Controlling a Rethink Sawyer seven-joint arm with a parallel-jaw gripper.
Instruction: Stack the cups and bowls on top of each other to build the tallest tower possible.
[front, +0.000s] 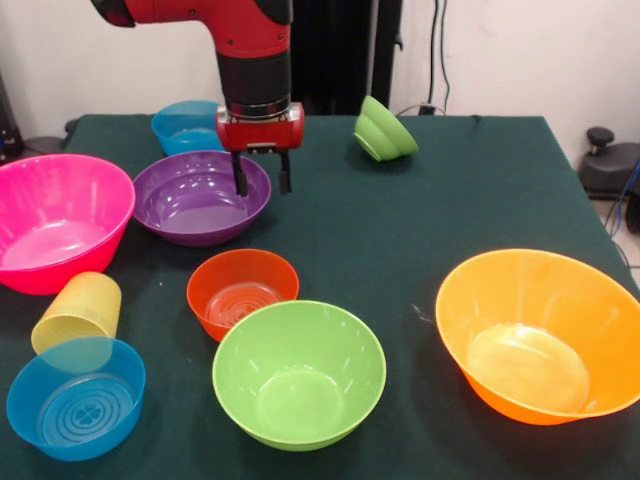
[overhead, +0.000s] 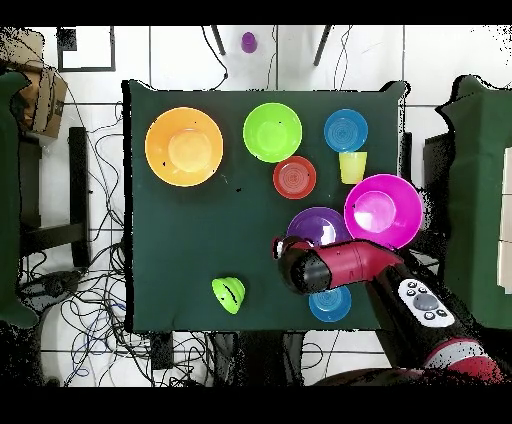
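Bowls sit separately, all empty, while the open gripper hangs over the purple bowl's rim.

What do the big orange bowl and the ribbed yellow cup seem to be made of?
Big orange bowl: likely glossy translucent plastic; highlights on the rim, paler glowing base. Ribbed yellow cup: likely thin translucent plastic; fine ribs, and the blue bowl tints it through the wall.

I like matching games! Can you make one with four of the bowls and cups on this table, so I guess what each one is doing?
Things:
1. purple bowl
2. yellow cup
3. small green bowl
4. orange bowl

States:
A. tipped on its side, away from the others
B. lying down, touching a blue bowl
C. right under the robot's hand
D. upright, alone at one end

Pairs: 1-C, 2-B, 3-A, 4-D
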